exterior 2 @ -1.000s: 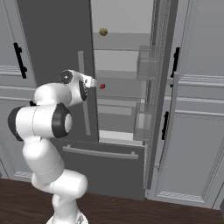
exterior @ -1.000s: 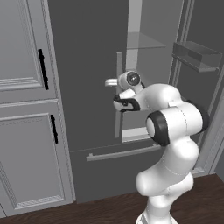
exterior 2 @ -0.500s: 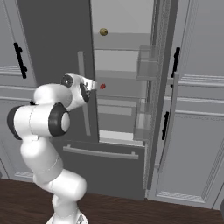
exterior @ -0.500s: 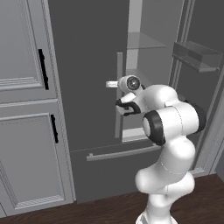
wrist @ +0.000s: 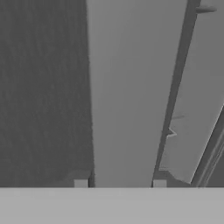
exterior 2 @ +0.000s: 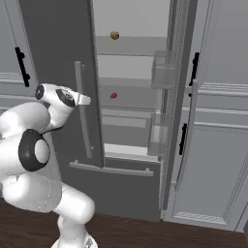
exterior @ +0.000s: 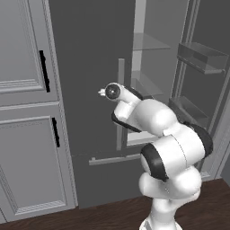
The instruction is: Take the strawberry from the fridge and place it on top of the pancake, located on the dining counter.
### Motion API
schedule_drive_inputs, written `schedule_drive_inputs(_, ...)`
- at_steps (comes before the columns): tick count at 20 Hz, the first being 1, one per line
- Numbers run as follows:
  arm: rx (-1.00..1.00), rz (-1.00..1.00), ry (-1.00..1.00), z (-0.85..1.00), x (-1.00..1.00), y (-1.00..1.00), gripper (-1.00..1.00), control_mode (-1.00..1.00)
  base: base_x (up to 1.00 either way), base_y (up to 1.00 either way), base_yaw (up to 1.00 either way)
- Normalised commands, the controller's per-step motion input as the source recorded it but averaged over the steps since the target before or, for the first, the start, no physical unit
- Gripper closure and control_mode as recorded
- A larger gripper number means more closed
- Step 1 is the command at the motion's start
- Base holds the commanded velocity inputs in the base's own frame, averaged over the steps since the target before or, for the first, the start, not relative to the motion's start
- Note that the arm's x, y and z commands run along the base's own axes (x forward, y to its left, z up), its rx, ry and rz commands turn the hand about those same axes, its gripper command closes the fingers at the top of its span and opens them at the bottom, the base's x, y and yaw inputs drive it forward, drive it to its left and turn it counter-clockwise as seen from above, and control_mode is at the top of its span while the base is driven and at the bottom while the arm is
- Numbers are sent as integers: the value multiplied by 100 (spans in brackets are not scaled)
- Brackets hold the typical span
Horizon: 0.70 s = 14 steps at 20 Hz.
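Claw (wrist: pixel 120 183) fingertips (wrist: pixel 81 183) stand one on each side of the long silver left door handle (wrist: pixel 127 87), narrowed in against its edges, so the claw is pinching that bar and nothing else. From the right base view the claw (exterior 2: pixel 86 100) sits at the upper part of the same handle (exterior 2: pixel 82 121). From the left base view the claw (exterior: pixel 101 92) is level with the handle's (exterior: pixel 120 103) upper stretch, just beside it.

The fridge (exterior 2: pixel 58 58) is tall and dark grey. Its right door (exterior 2: pixel 177 97) is swung open, and the pale grey inside with its glass shelves shows. Clear door bins (exterior 2: pixel 162 72) hang on the open door, and I cannot tell whether anything lies in them.

The strawberry (exterior 2: pixel 113 95) lies on a middle shelf inside the fridge. It is a tiny bright red blob, well apart from the claw and untouched. On the shelf above sits a tan-yellow round item (exterior 2: pixel 114 35), a little larger than the strawberry.

Light grey panelled cabinets (exterior: pixel 27 134) with black handles flank the fridge, and the floor (exterior 2: pixel 145 232) is dark wood.
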Motion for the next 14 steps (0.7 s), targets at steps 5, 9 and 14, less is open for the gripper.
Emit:
schedule_drive_inputs(5,-2,-25,0,-12,-100,55,100,-100,0,0,0)
schedule_drive_inputs(9,-3,-23,0,-6,-97,79,100,-100,0,0,0)
schedule_drive_inputs(14,-3,-24,1,0,-50,81,-100,-100,0,0,0)
